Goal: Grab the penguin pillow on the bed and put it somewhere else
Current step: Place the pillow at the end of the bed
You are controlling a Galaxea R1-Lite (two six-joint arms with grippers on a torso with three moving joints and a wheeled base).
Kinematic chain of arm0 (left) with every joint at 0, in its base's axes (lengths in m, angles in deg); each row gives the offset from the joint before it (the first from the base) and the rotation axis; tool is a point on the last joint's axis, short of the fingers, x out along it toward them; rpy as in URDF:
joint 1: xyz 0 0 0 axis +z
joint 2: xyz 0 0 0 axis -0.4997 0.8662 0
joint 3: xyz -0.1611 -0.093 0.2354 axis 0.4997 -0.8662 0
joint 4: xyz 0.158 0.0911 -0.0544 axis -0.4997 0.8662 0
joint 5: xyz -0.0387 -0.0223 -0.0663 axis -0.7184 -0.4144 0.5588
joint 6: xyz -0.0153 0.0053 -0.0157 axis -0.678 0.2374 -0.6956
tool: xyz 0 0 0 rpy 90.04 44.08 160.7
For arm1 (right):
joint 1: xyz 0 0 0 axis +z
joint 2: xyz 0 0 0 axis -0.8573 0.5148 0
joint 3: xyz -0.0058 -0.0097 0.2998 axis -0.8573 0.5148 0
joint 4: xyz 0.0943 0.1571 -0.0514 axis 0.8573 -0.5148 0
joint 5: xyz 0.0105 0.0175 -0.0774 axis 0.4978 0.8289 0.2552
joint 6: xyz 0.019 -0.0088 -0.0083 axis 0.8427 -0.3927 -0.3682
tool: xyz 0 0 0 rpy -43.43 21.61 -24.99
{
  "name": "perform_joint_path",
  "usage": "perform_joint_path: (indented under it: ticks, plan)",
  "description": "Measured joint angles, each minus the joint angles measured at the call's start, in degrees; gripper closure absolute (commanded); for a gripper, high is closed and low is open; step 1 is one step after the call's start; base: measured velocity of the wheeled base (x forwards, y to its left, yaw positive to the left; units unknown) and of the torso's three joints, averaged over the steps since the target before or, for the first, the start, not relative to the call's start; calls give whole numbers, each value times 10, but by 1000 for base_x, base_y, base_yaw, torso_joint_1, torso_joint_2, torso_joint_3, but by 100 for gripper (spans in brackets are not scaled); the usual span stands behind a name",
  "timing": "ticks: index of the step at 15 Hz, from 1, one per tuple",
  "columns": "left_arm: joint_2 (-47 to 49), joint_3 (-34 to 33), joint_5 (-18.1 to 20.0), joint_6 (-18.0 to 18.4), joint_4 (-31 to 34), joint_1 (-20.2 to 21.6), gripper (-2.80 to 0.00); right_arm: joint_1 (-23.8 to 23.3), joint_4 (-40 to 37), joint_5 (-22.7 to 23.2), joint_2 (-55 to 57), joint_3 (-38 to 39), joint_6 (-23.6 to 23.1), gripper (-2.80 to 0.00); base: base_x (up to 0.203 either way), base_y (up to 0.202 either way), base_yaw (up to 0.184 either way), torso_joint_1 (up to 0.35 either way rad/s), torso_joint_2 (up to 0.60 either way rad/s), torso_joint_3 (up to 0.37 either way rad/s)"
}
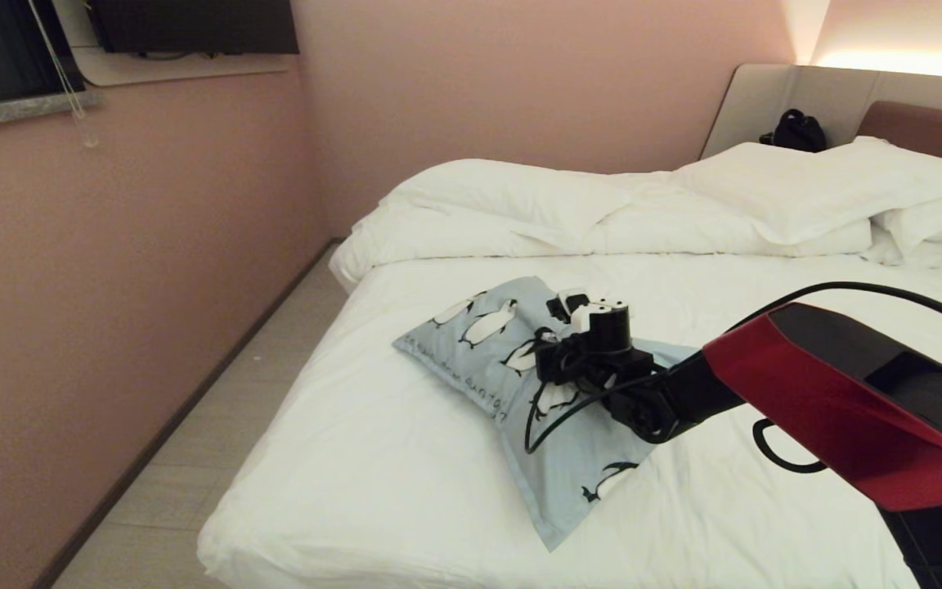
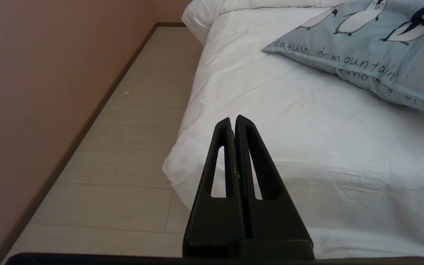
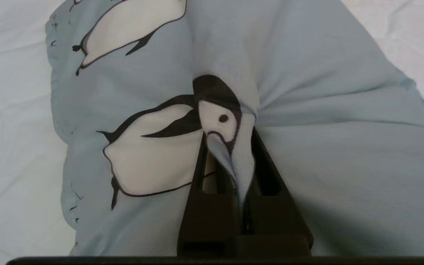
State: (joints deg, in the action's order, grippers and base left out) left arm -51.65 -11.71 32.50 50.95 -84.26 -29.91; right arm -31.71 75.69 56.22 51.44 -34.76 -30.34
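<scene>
Likely hotel bedroom: bed, headboard

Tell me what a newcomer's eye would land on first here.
The light blue-grey penguin-print pillow lying on the bed's white sheet near its foot. Next, the red-and-black right arm reaching in, its right gripper shut on a pinched fold of the pillow's fabric.
</scene>
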Motion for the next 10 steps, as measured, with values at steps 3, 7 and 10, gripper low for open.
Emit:
perform_joint_path:
  ticks: [3, 7, 10]
  plan:
    - [0, 0, 0, 0, 0, 0, 0, 0, 0, 0, -7, 2, 0, -280, 0, 0, 0, 0, 0, 0]
    - [0, 0, 0, 0, 0, 0, 0, 0, 5, 1, -64, 30, 1, -280, 0, 0, 0, 0, 0, 0]
    - [0, 0, 0, 0, 0, 0, 0, -2, 10, 1, -132, 62, 1, -280, 0, 0, 0, 0, 0, 0]
